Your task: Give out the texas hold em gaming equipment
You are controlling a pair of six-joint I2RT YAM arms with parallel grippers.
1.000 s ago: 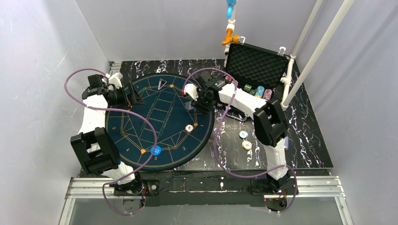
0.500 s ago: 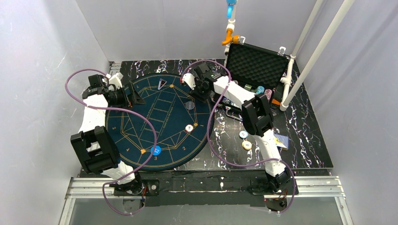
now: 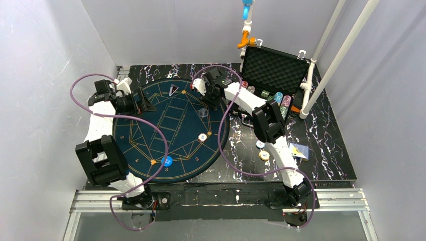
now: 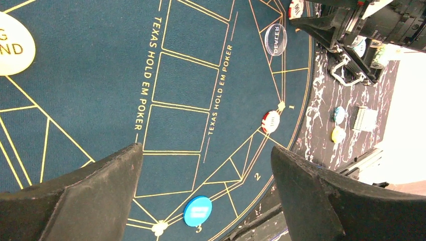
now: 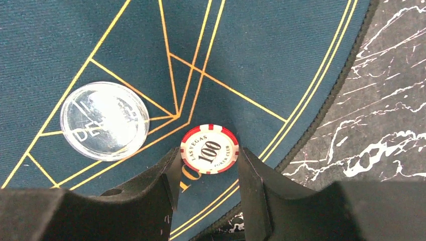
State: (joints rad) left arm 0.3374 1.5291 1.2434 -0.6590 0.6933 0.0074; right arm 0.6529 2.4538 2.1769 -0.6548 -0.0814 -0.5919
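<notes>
My right gripper (image 5: 208, 159) is shut on a red and white "100" poker chip (image 5: 209, 148), held at the fingertips over the far right rim of the dark-blue mat (image 5: 281, 60). In the top view that gripper (image 3: 211, 96) is near the case. A clear dealer disc (image 5: 104, 120) lies on the mat just left of it. My left gripper (image 4: 206, 150) is open and empty over the mat's left side (image 3: 146, 104). On the mat lie another red and white chip (image 3: 202, 136), a blue disc (image 3: 167, 161) and a white disc (image 4: 12, 44).
The open black foam-lined case (image 3: 275, 70) stands at the back right with stacked chips (image 3: 277, 98) along its front. A blue disc (image 3: 260, 144) and a yellow disc (image 3: 264, 155) lie on the marbled table right of the mat. Cards (image 3: 300, 150) lie further right.
My right arm has swung back and left, bringing its gripper to the mat's far right rim. The clear dealer disc and the cards on the right have come into fuller view. The left arm is still.
</notes>
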